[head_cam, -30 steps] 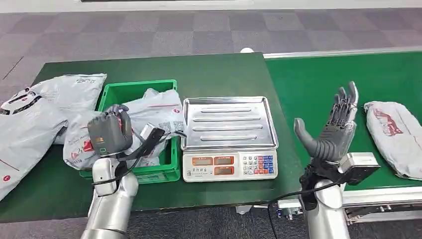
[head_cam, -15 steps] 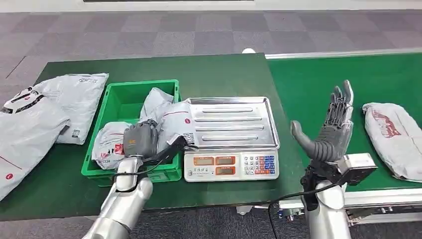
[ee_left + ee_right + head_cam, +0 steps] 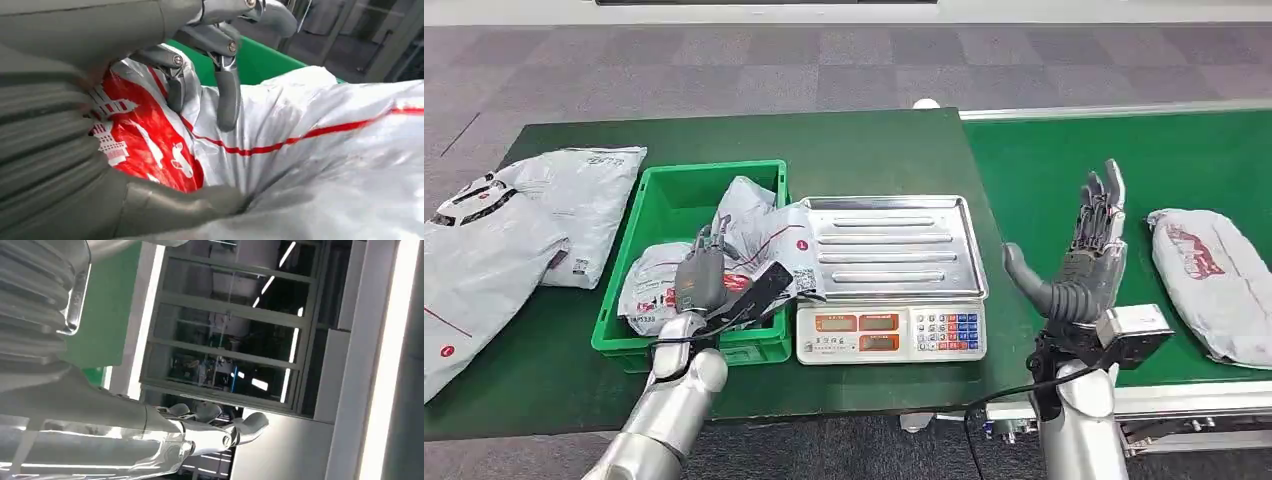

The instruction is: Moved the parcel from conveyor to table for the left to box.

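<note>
Left robot hand is down in the green box at the near edge of the counter, and the left wrist view shows its fingers spread over a grey-and-red parcel with the thumb lying along the parcel's side; whether it grips or merely rests on the plastic, I cannot tell. That parcel sits inside the box with another crumpled one that leans over the box's wall toward the scale just beside it. So the boxing half looks nearly done for this parcel: it is in the box, and what seems left is for the hand to let go and lift clear. Over on the other side, the right robot hand stands upright above the seam between counter and conveyor, fingers wide and straight, holding nothing. Just beyond it, on the conveyor's green belt, one more parcel lies flat, near the hand but apart from it, so I judge another transfer is waiting. Farther left on the counter, two large grey bags lie outside the box, unboxed, and one overlaps the other at the edge.
</note>
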Controlling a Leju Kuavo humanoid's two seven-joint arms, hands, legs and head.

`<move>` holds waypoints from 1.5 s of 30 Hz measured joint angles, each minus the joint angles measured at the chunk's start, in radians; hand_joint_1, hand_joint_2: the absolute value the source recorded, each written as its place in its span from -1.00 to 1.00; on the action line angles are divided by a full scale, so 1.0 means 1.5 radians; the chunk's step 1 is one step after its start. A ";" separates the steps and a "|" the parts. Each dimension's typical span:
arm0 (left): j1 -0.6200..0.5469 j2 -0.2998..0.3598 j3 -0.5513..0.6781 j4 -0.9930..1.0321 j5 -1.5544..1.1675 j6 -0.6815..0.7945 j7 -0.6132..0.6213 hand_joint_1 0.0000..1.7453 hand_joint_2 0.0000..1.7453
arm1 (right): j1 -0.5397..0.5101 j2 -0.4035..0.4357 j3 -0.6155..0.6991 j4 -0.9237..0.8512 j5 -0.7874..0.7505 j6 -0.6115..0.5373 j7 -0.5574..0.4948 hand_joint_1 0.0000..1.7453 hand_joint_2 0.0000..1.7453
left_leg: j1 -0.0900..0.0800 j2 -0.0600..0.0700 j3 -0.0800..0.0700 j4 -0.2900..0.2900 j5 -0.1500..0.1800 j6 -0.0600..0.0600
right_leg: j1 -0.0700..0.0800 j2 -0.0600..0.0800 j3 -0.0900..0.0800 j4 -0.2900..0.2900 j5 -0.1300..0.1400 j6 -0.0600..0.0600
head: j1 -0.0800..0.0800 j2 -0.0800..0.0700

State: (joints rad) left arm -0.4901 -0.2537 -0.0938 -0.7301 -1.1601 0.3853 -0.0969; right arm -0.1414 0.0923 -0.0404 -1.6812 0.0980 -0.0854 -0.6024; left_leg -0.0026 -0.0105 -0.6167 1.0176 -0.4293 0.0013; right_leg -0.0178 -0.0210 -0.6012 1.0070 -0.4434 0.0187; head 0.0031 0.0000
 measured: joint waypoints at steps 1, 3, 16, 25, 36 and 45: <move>0.000 0.000 0.000 0.000 0.000 0.000 -0.001 -1.00 1.00 | 0.000 0.000 0.000 0.001 0.000 0.000 0.000 -1.00 1.00 | 0.000 0.000 0.000 0.000 0.000 0.000 | 0.000 0.000 0.000 0.000 0.000 0.000 | 0.000 0.000; 0.000 0.000 0.000 0.000 0.004 -0.001 -0.003 -1.00 1.00 | -0.001 0.000 0.000 0.004 0.001 0.000 0.000 -1.00 1.00 | 0.000 0.000 0.000 0.000 0.000 0.000 | 0.000 0.000 0.000 0.000 0.000 0.000 | 0.000 0.000; 0.085 -0.023 0.039 -0.205 0.149 0.210 -0.296 -1.00 -1.00 | -0.030 0.000 0.004 0.037 -0.017 -0.011 -0.014 -1.00 1.00 | 0.000 0.002 -0.001 0.000 0.000 -0.001 | 0.000 0.002 -0.002 0.000 0.001 -0.001 | 0.000 0.000; 0.107 -0.048 0.095 -0.325 0.208 0.211 -0.396 -1.00 -1.00 | -0.053 0.000 0.005 0.056 -0.023 -0.015 -0.017 -1.00 1.00 | 0.000 0.002 -0.001 0.000 0.000 -0.001 | 0.000 0.002 -0.003 0.000 0.000 -0.001 | 0.000 0.000; 0.114 -0.022 0.004 -0.351 0.652 -0.082 -0.402 -1.00 1.00 | -0.061 -0.001 0.006 0.071 -0.031 -0.024 -0.022 -1.00 1.00 | 0.000 0.002 -0.002 0.000 0.000 -0.001 | 0.000 0.002 -0.003 0.000 0.000 -0.001 | 0.000 0.000; 0.115 0.001 -0.127 -0.346 0.748 -0.383 -0.394 -1.00 1.00 | -0.074 -0.011 0.006 0.112 0.009 -0.074 -0.026 -1.00 1.00 | 0.000 0.003 -0.002 0.000 -0.001 -0.001 | 0.000 0.003 -0.004 0.000 0.001 -0.001 | 0.000 0.000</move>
State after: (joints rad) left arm -0.3177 -0.2525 -0.2845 -1.2493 -0.0381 -0.1888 -0.6878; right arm -0.2526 0.0755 -0.0317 -1.5134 0.1112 -0.1963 -0.6416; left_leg -0.0029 -0.0063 -0.6190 1.0177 -0.4300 0.0004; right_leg -0.0179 -0.0162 -0.6065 1.0070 -0.4426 0.0177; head 0.0031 -0.0004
